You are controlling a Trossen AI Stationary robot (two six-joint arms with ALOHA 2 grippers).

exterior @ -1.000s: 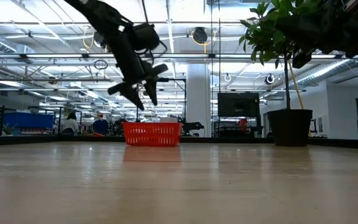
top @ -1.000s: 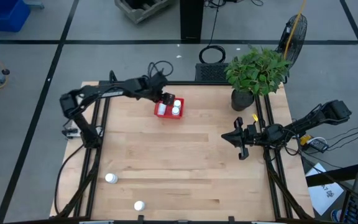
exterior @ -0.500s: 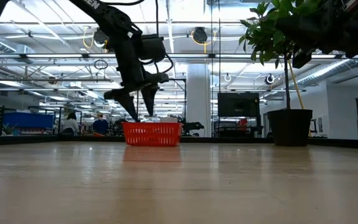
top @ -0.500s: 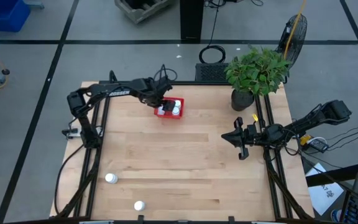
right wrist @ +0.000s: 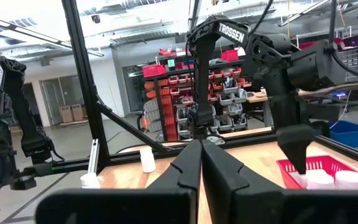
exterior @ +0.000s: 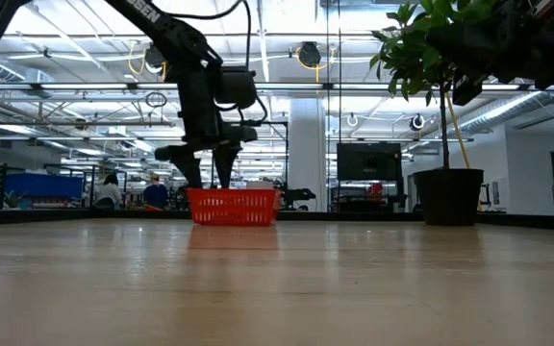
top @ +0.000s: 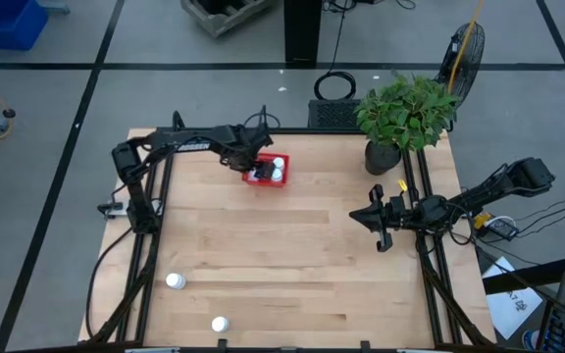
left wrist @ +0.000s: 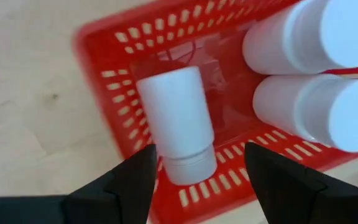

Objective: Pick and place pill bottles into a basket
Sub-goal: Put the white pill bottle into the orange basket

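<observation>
The red basket (top: 269, 175) stands on the table at the far middle-left and also shows in the low view (exterior: 234, 206). In the left wrist view the basket (left wrist: 104, 43) holds two upright white pill bottles (left wrist: 316, 37) (left wrist: 328, 106) and a third pill bottle (left wrist: 174, 118) lying on its side on the basket floor. My left gripper (left wrist: 201, 180) is open right above the lying bottle, a finger on either side of its cap end; I see no touch. Two more bottles (top: 175, 281) (top: 220, 324) stand near the table's front left. My right gripper (top: 375, 222) is shut and empty at the right.
A potted plant (top: 405, 118) in a black pot stands at the table's far right corner, beyond my right arm. Bare wooden tabletop (top: 282, 265) lies between the basket and the two front bottles. Black frame rails run along the left and right edges.
My left gripper has gone down toward the basket, its fingers now reaching down to the basket's rim. My right arm has kept still.
</observation>
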